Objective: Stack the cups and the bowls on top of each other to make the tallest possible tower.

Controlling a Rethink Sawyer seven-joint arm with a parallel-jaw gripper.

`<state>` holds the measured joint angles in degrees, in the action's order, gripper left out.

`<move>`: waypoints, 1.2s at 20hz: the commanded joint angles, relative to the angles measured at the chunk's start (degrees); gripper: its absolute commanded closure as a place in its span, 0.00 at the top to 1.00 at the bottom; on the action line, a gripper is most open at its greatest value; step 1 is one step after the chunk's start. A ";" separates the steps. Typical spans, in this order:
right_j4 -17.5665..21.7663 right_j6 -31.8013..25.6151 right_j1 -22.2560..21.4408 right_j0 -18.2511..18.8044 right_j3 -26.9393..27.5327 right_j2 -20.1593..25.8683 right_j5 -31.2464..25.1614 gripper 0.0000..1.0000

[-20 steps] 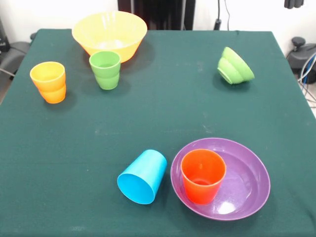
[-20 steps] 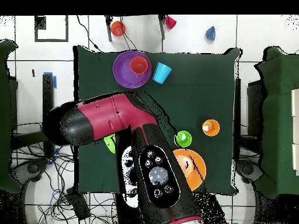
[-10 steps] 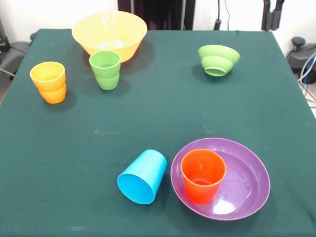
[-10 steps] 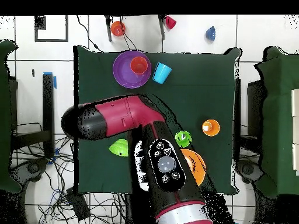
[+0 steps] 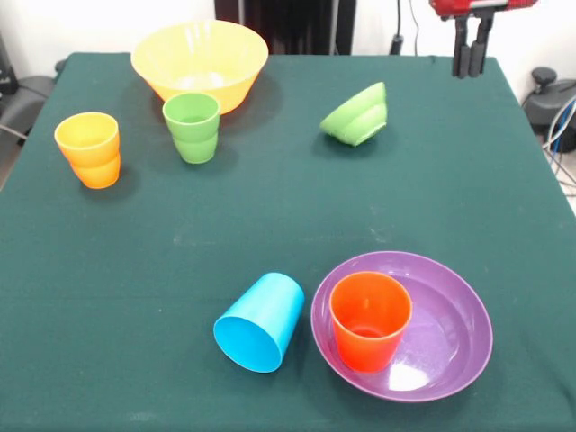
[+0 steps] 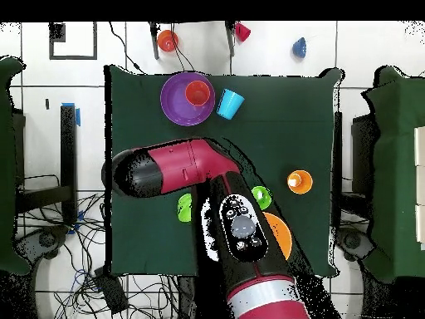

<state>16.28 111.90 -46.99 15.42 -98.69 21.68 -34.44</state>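
The large yellow bowl [image 5: 199, 61] stands at the far left, and the arm partly covers the yellow bowl [image 6: 280, 235] from overhead. In front of it are a green cup [image 5: 192, 126] and a yellow-orange cup [image 5: 88, 148], both upright. A light green bowl [image 5: 356, 115] lies tilted on its edge mid-table, also seen as the light green bowl [image 6: 184, 208]. The orange cup [image 5: 370, 319] stands upright in the purple bowl [image 5: 450, 346]. A light blue cup [image 5: 259, 321] lies on its side beside them. My gripper [image 5: 472, 56] hangs at the top right, closed and holding nothing.
From above, the red and black arm [image 6: 178, 166] spans the middle of the green table [image 6: 282, 125]. Beyond the table's edge lie an orange cup [image 6: 167, 40], a magenta cup [image 6: 241, 31] and a blue bowl [image 6: 300, 46]. Cables trail near the robot's base.
The light green bowl has tumbled left across the table in the front view and now tilts on its edge. My gripper has come into view and shifted left along the top edge.
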 commanded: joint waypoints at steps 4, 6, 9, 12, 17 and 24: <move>0.46 6.09 1.86 0.18 -3.22 -2.31 4.63 0.00; 0.62 6.13 2.27 0.39 -3.57 -2.59 5.59 0.00; 0.95 5.05 2.52 0.55 -3.50 -2.79 5.17 0.00; 1.52 5.02 2.42 -0.11 -3.54 -4.25 3.36 0.00; 2.48 6.21 2.84 -0.77 -5.25 -5.75 6.53 0.00; 1.52 5.25 3.27 0.40 -5.75 -5.55 8.08 0.00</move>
<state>16.41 111.90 -46.51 15.44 -101.08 17.36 -30.22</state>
